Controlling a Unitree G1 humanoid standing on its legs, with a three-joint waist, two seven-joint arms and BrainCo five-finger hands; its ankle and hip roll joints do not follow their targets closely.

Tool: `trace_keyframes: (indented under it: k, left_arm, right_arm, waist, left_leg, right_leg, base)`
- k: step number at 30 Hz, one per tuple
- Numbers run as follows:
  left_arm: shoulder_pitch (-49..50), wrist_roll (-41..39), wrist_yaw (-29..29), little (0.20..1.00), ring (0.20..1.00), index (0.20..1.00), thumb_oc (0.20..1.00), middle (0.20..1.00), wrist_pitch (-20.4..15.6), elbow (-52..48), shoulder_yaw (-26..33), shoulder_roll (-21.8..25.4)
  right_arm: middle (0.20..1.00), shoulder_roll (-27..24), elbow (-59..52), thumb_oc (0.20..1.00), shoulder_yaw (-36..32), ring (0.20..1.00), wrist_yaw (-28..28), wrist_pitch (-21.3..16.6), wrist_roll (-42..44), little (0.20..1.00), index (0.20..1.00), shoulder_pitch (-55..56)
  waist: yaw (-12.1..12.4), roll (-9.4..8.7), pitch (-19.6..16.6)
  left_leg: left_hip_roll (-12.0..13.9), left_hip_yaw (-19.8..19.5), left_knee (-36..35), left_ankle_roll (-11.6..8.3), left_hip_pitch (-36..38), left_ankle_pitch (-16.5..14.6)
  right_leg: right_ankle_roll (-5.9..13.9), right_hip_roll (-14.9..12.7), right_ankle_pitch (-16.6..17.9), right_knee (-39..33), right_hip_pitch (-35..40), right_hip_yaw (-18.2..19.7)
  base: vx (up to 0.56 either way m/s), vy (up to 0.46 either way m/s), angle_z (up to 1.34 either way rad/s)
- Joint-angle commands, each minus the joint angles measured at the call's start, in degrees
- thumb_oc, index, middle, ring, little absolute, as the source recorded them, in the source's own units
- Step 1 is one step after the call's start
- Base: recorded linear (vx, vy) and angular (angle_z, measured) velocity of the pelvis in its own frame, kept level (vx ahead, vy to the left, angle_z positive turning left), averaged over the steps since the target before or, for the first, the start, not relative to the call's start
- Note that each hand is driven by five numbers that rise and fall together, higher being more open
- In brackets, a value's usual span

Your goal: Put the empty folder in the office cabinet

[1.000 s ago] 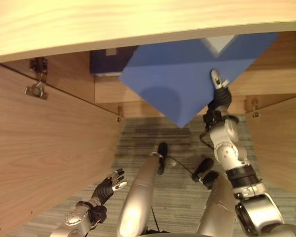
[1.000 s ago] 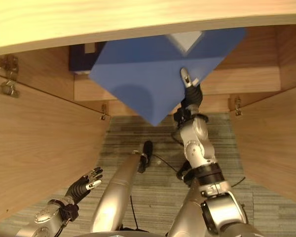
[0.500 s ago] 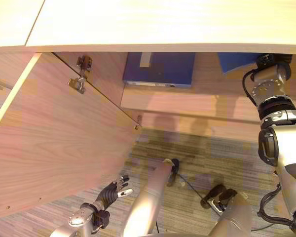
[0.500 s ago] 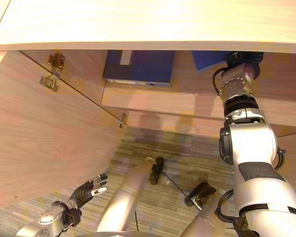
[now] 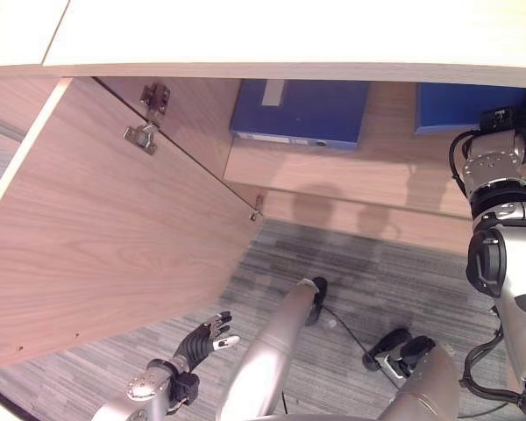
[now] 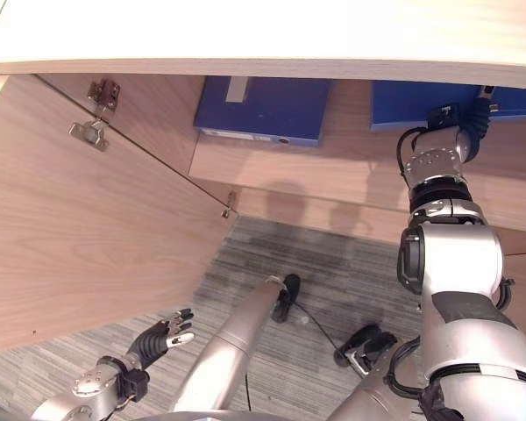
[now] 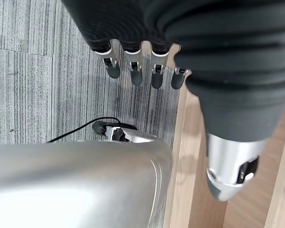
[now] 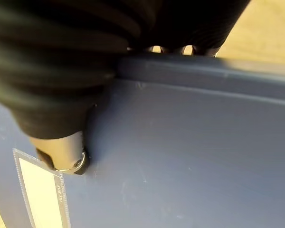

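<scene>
The blue folder (image 5: 469, 107) lies on the cabinet shelf (image 5: 359, 168), at its right end, partly under the cabinet top. My right hand (image 6: 475, 118) reaches in at the folder's front edge. In the right wrist view its thumb (image 8: 61, 153) presses on the folder's blue face (image 8: 190, 156) beside a white label, and its fingers curl over the folder's edge. My left hand (image 5: 202, 339) hangs low over the carpet with straight, spread fingers (image 7: 133, 71) and holds nothing.
A second blue folder (image 5: 300, 112) lies further left on the same shelf. The open cabinet door (image 5: 114, 228) stands out at the left, with hinges on its inner edge. The light wooden cabinet top (image 5: 289, 35) overhangs the shelf. Grey striped carpet (image 5: 377, 263) covers the floor.
The view has shifted. My right arm has carried the blue folder from in front of the cabinet onto the shelf's right end. The left hand stays low.
</scene>
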Motion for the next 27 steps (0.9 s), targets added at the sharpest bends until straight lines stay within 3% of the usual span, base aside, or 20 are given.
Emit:
trace_keyframes:
  k: [1,12,25,26,27]
  left_arm:
    - [-2.3,-2.0,1.2,1.000,1.000,1.000,1.000,1.000,-1.8,-3.1,0.2,4.1]
    - [-1.4,-4.6,3.0,1.000,1.000,1.000,1.000,1.000,-3.3,-6.6,1.3,7.5]
    - [0.8,-6.1,3.3,1.000,1.000,1.000,1.000,1.000,-3.7,-6.2,3.1,8.5]
    - [1.0,-6.3,3.2,1.000,1.000,1.000,1.000,1.000,-3.7,-6.2,3.3,8.6]
    - [1.2,-6.3,3.0,1.000,1.000,1.000,1.000,1.000,-3.6,-6.1,3.5,8.8]
  right_arm:
    - [0.200,-3.9,-4.0,0.200,0.4,0.200,0.1,-1.2,-0.6,0.200,0.200,-1.9]
    - [0.200,-10.2,-2.6,0.200,2.7,0.200,0.2,-2.1,1.5,0.200,0.200,-5.9]
    - [0.209,-9.1,-2.7,0.209,3.9,0.209,1.8,-2.7,2.9,0.209,0.209,-6.3]
    - [0.702,-9.4,-2.3,0.702,4.3,0.702,2.2,-2.1,2.7,0.702,0.702,-6.4]
    - [1.000,-9.6,-1.6,1.000,5.2,1.000,3.0,-1.0,2.6,1.000,1.000,-6.4]
  waist:
    - [1.4,0.19,1.6]
    - [2.5,2.36,2.1]
    - [2.3,2.50,1.9]
    - [2.3,2.45,1.9]
    - [2.3,2.29,1.8]
  left_leg:
    - [1.7,0.4,5.7,2.33,-1.6,-7.5]
    - [0.6,1.8,11.2,2.19,-9.3,-8.0]
    - [1.2,3.0,13.3,2.24,-12.9,-8.4]
    - [1.2,3.1,13.3,2.22,-13.0,-8.4]
    - [1.4,3.1,13.3,2.11,-12.9,-8.7]
  right_leg:
    - [-4.17,1.2,-3.6,-2.2,1.2,1.8]
    - [-4.69,-2.5,-5.8,7.1,-7.9,5.4]
    - [-4.22,-3.4,-6.1,10.4,-13.0,8.1]
    - [-4.17,-3.4,-6.0,10.4,-13.1,8.2]
    - [-3.98,-3.2,-6.1,10.4,-13.1,8.4]
  base:
    - [0.02,0.003,0.05]
    - [0.02,0.006,0.10]
    - [0.00,0.002,0.01]
    - [0.00,0.000,0.00]
    - [0.00,0.000,0.00]
